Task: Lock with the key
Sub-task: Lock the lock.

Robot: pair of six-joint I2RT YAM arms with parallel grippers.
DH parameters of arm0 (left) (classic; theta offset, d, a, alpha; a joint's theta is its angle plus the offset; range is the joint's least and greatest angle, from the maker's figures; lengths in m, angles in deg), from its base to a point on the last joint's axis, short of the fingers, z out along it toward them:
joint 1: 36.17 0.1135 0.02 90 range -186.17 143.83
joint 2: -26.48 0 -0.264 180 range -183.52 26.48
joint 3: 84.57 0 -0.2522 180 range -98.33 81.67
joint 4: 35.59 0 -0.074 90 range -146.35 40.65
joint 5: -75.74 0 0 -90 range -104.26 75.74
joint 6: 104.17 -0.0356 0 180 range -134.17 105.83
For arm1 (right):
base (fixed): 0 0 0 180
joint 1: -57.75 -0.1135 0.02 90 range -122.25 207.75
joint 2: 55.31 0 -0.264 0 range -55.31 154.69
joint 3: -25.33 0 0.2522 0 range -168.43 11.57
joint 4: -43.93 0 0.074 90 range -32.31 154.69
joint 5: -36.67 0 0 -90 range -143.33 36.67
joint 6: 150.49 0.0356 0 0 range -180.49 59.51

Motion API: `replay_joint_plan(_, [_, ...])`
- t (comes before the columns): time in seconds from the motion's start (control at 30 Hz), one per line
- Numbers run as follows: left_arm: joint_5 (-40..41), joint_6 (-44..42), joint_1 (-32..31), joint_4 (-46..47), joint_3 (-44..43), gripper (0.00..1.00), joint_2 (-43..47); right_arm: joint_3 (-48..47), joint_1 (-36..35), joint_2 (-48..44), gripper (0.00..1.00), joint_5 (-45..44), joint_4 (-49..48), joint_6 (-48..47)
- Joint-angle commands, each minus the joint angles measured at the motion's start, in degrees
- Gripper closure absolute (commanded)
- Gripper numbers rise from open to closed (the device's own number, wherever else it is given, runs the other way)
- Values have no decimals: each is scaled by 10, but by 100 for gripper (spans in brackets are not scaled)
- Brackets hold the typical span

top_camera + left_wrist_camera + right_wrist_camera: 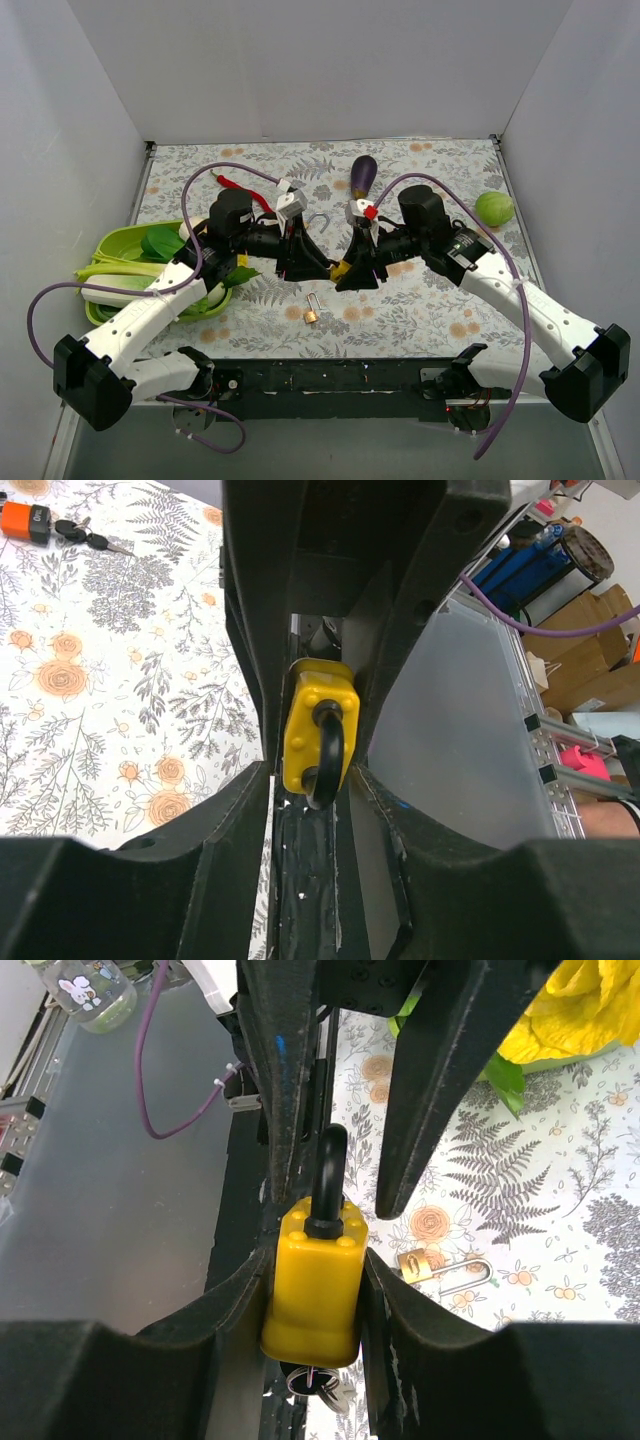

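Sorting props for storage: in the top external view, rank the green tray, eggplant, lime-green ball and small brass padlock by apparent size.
1. green tray
2. eggplant
3. lime-green ball, looks close to the eggplant, so that order is unsure
4. small brass padlock

No legible text, brand, number or sign appears in any view. The yellow padlock shows plain faces with no marking. The orange padlock, at 10 o'clock in the left wrist view, carries a dark patch too small to read. The jar, at 11 o'clock in the right wrist view, bears a small printed figure, not lettering.
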Motion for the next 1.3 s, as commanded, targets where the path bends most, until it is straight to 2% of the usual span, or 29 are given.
replay_joint_plan(0.0, [13,4,10,12,-6,62,17,-5,-1,-23,99,22,-45,-15])
replay_joint_plan(0.17, [22,23,24,28,7,61,31,4,-1,-26,99,25,-44,-12])
replay_joint_plan(0.53, [-36,53,27,95,38,58,37,8,-1,-18,99,24,-72,7])
replay_joint_plan(0.9, [-29,81,24,140,51,66,26,8,-3,-7,99,34,-87,16])
replay_joint_plan(1.07, [-18,114,22,162,59,67,22,8,-5,-7,99,34,-87,15])
replay_joint_plan(1.2, [-12,109,16,166,57,77,17,8,-5,-4,99,36,-94,21])
replay_joint_plan(1.27, [-17,110,14,166,55,92,10,6,-5,-3,99,36,-95,21])
